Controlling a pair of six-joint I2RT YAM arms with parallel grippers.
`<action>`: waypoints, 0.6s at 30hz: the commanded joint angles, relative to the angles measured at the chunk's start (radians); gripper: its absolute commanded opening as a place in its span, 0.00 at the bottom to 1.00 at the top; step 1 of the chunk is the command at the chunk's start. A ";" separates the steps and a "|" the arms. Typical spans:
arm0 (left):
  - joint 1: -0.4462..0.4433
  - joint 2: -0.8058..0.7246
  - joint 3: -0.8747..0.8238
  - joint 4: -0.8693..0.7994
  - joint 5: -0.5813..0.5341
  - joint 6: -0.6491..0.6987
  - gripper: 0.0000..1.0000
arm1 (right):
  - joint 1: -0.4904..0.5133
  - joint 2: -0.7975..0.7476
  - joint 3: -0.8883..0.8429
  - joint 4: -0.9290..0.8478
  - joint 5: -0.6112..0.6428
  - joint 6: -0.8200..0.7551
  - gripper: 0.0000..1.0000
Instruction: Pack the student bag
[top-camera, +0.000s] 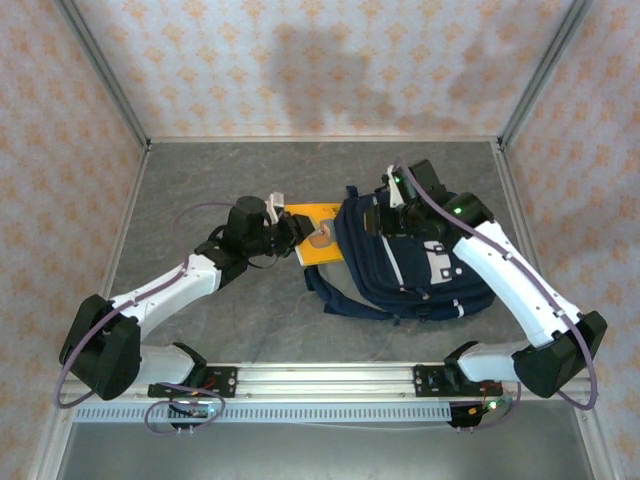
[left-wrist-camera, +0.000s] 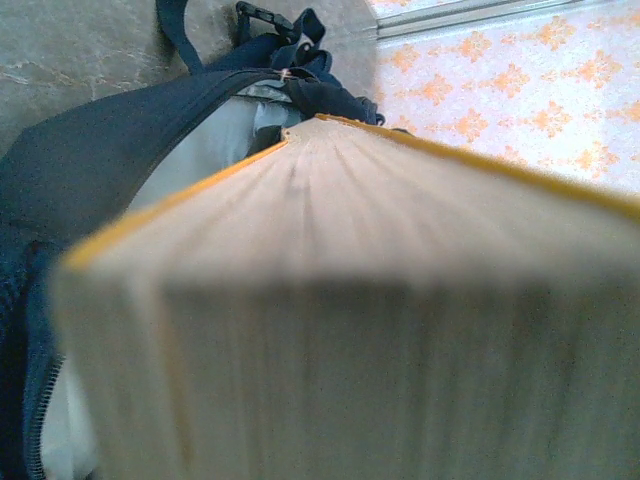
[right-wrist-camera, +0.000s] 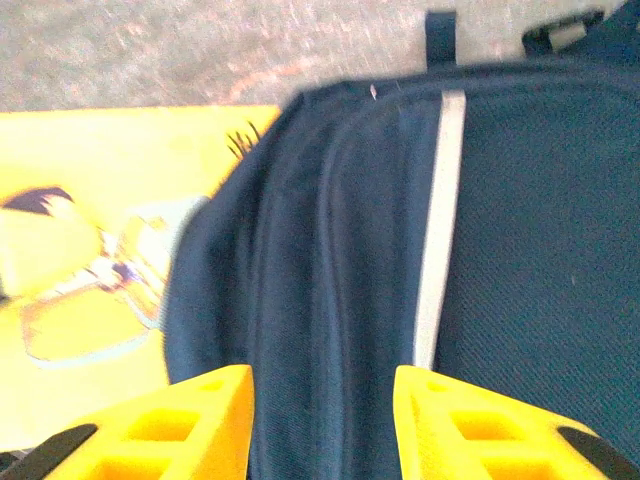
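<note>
The student bag lies on the table right of centre, navy with white stripes, its mouth facing left. A yellow book lies at that mouth, and my left gripper is shut on its left end. In the left wrist view the book's page edge runs toward the bag's gaping opening, where pale lining shows. My right gripper is in the air above the bag's top edge by the mouth. Its yellow fingers stand part closed with a ridge of navy fabric below them; the book cover is at their left.
Dark straps trail from the bag toward the near left. The grey table ends at patterned walls behind and on both sides. A rail with the arm bases runs along the near edge.
</note>
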 joint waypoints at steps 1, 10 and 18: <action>-0.001 -0.048 0.007 0.188 0.034 -0.031 0.00 | 0.041 0.059 0.081 -0.068 -0.007 0.038 0.41; -0.006 -0.061 0.006 0.181 0.028 -0.027 0.00 | 0.148 0.215 0.175 -0.116 0.070 0.075 0.51; -0.010 -0.059 0.000 0.190 0.021 -0.032 0.00 | 0.167 0.293 0.193 -0.129 0.094 0.090 0.54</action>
